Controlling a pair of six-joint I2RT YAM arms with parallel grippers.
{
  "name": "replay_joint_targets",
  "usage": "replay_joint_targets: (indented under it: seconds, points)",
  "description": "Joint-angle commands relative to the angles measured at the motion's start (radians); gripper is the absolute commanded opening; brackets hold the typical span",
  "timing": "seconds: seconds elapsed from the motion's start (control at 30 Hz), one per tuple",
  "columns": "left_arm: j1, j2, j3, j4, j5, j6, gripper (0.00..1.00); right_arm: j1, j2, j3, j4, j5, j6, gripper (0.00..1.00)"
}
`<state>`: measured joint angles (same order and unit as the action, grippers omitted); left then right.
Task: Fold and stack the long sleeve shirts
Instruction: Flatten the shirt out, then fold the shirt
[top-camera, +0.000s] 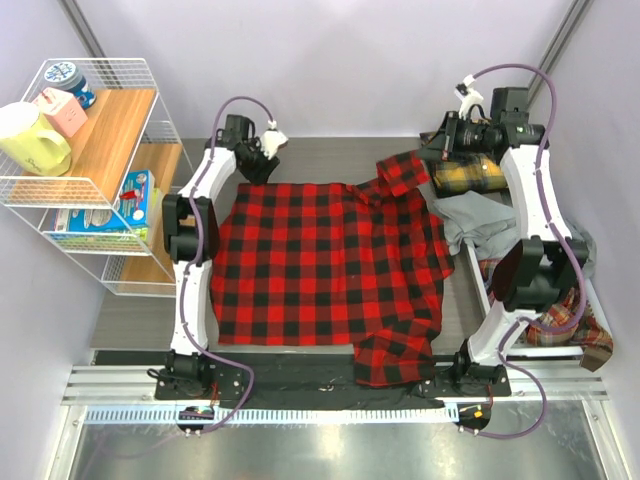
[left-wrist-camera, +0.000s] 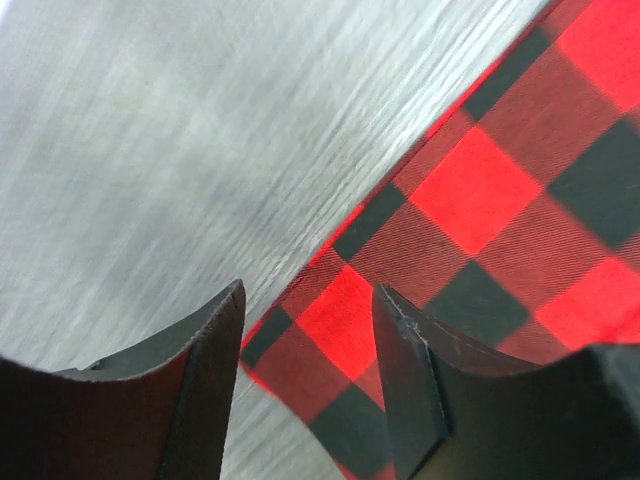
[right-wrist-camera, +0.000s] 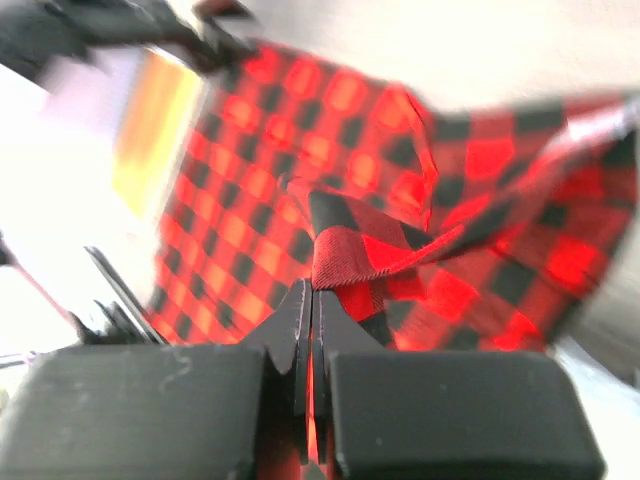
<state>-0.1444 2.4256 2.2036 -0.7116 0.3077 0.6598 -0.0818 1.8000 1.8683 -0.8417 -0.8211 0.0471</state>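
Observation:
A red-and-black check long sleeve shirt (top-camera: 320, 260) lies spread flat on the dark table. My left gripper (top-camera: 264, 166) is at its far left corner. In the left wrist view its fingers (left-wrist-camera: 220, 330) stand apart, straddling the shirt's corner (left-wrist-camera: 340, 330) just above the table, so the left gripper (left-wrist-camera: 308, 300) is open. My right gripper (top-camera: 438, 150) is at the far right, shut on a bunched fold of the red shirt (right-wrist-camera: 380, 255), which it lifts off the table. The right gripper (right-wrist-camera: 312, 295) has its jaws pressed together on the cloth.
A yellow-and-black plaid shirt (top-camera: 470, 176), a grey shirt (top-camera: 485, 222) and an orange-brown plaid shirt (top-camera: 572, 335) lie heaped at the right. A white wire shelf (top-camera: 95, 180) with mugs and boxes stands at the left. One red sleeve (top-camera: 395, 355) hangs over the near edge.

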Motion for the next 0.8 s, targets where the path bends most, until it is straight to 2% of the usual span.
replay_joint_targets:
  seconds: [0.0,0.1,0.27,0.57,0.67,0.77]
  points:
    - [0.034,0.026,0.042,0.004,0.002,0.106,0.53,0.007,-0.131,-0.115,0.441,-0.095,0.348,0.01]
    - [0.052,0.047,0.048,0.003,-0.013,0.139,0.51,0.016,-0.148,-0.135,0.523,-0.090,0.428,0.01]
    - [0.068,0.081,0.064,-0.058,-0.018,0.193,0.46,0.039,-0.140,-0.149,0.527,-0.078,0.424,0.01]
    - [0.078,0.104,0.044,-0.077,-0.015,0.215,0.40,0.050,-0.070,-0.100,0.538,-0.056,0.422,0.01]
    - [0.080,0.116,0.045,-0.095,-0.009,0.224,0.36,0.054,-0.045,-0.077,0.568,-0.040,0.428,0.01]
    - [0.083,0.125,0.051,-0.077,-0.012,0.205,0.23,0.062,0.015,-0.028,0.639,-0.012,0.451,0.01]
